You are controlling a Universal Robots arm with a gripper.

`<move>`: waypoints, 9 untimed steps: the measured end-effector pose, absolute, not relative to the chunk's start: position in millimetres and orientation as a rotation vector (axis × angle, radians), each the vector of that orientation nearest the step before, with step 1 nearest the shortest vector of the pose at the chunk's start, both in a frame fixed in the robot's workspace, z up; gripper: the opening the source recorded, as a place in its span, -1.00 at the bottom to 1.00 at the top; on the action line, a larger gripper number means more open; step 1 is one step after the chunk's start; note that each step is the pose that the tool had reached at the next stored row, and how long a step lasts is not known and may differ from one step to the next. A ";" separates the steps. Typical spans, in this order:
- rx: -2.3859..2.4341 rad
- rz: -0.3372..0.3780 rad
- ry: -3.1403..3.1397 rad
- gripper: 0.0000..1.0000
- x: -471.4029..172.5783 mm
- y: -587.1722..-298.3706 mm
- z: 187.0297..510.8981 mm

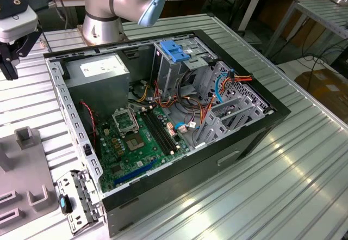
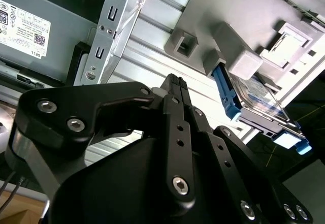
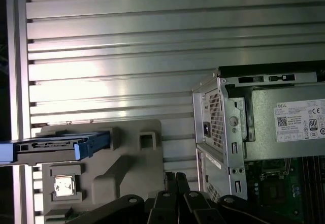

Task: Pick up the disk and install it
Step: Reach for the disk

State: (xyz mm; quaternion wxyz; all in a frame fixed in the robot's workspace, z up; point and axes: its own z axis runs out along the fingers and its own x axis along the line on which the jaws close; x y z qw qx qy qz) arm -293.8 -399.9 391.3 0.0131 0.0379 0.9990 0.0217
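Observation:
The disk (image 2: 256, 104) is a flat dark-metal drive with blue plastic rails. It rests in a grey holder (image 2: 244, 10) on the ribbed table, beside the open computer case. The first wrist view shows the disk (image 3: 51, 148) edge-on, sticking out past the grey holder (image 3: 127, 158). My gripper (image 2: 175, 79) hangs above the table between the holder and the case wall, fingers pressed together and holding nothing. The exterior view has the gripper (image 1: 11, 66) at its far left, above the table and outside the case (image 1: 255, 136).
Inside the case are a grey power-supply box (image 1: 103, 68), a metal drive cage with a blue handle (image 1: 174, 49), the green mainboard (image 1: 136, 142) and loose cables (image 1: 228, 82). A metal bracket with a blue clip (image 1: 79, 196) lies by the case's near corner. The arm's base (image 1: 103, 17) stands behind the case.

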 end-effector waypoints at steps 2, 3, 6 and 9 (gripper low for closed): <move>0.118 0.068 3.112 -0.71 -295.0 -399.9 391.3; 0.118 0.068 3.113 -0.71 -295.8 -399.9 391.3; 0.118 0.068 3.113 -0.71 -298.3 -399.9 391.3; 0.118 0.068 3.113 -0.71 -300.5 -399.9 391.3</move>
